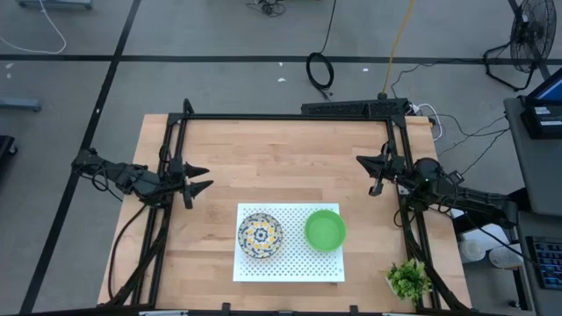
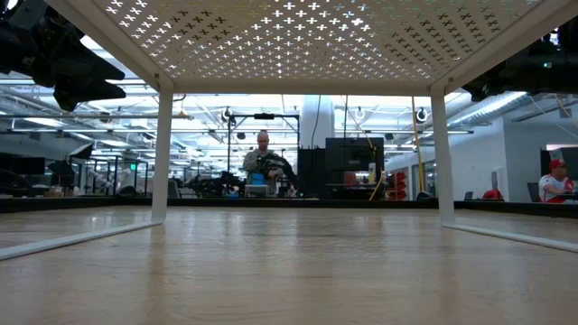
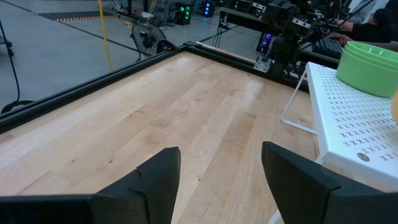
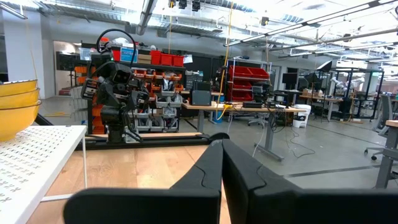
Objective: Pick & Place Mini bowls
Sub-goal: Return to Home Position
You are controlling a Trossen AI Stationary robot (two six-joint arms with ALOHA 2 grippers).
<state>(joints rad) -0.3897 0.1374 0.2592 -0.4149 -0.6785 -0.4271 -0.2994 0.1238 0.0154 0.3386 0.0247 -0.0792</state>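
Observation:
The mini bowls stand on a white perforated rack (image 1: 290, 268) at the table's near middle. The floral-patterned bowls (image 1: 260, 235) are nested on its left half and show as a yellow-sided stack (image 4: 15, 106) in the right wrist view. The green bowls (image 1: 325, 230) are nested on its right half and show again as green bowls (image 3: 370, 62) in the left wrist view. My left gripper (image 1: 204, 178) (image 3: 221, 177) is open above the table's left side, pointing right. My right gripper (image 1: 367, 168) (image 4: 222, 152) is shut above the right side, pointing left. Neither touches a bowl.
The rack stands on thin white legs (image 2: 163, 153) with free room beneath it. A small leafy plant (image 1: 408, 279) sits at the table's near right corner. A black frame (image 1: 290, 117) runs along the far and side edges. Bare wood lies between the arms. People show in the room behind (image 2: 262, 149).

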